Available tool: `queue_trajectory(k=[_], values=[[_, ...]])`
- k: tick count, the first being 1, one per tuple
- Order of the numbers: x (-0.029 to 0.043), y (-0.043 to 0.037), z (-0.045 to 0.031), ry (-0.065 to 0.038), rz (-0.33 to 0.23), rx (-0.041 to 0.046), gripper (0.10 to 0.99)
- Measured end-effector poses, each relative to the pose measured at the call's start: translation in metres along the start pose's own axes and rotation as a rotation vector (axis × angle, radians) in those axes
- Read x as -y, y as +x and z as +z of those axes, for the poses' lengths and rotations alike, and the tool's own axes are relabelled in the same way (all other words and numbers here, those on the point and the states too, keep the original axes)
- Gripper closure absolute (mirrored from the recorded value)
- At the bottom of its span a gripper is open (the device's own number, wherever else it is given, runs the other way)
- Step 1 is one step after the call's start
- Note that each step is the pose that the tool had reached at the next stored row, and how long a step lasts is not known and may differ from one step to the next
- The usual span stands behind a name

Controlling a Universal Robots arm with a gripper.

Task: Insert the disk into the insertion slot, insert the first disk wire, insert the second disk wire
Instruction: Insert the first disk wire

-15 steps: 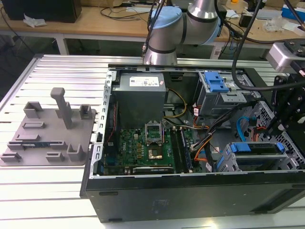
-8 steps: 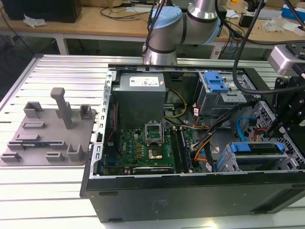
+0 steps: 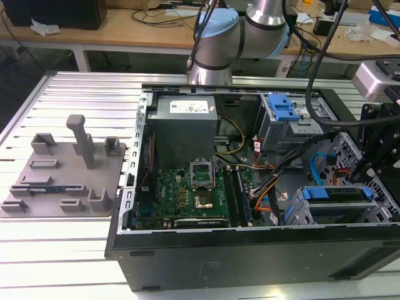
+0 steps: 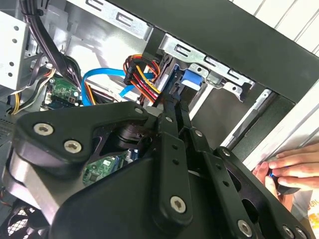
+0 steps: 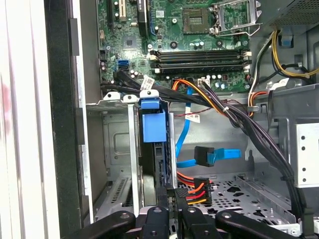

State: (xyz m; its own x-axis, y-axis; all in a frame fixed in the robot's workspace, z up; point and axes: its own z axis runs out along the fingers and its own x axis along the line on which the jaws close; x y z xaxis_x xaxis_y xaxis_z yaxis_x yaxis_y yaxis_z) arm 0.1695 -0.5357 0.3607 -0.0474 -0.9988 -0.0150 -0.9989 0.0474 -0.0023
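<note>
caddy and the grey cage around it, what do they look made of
Caddy: bright blue, smooth and evenly coloured, so probably moulded plastic. Cage: bare grey sheet metal by its look, with a dull sheen, folded edges and punched holes.

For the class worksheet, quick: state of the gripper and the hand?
Gripper: shut, tips at the disk edge; grip cannot be told.
Person's hand: pinching a small dark object.

Only the word DELL on the motherboard could be read. White label [image 3: 187, 107] on the grey power supply [image 3: 181, 134] carried dark marks, too small to make out. White tags [image 5: 147, 80] on the black cables [image 5: 249, 129] likewise (faint lines only). Other motherboard lettering too fine.
</note>
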Motion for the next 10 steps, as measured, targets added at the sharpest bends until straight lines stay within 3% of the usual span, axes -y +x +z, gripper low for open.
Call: queue_trajectory(k=[6,10], values=[[-0.0002,-0.0028,0.0007,0.0,0.002,-0.0004,0.918],[-0.0002,-0.0031,0.0014,0.001,0.024,-0.0049,0.918]])
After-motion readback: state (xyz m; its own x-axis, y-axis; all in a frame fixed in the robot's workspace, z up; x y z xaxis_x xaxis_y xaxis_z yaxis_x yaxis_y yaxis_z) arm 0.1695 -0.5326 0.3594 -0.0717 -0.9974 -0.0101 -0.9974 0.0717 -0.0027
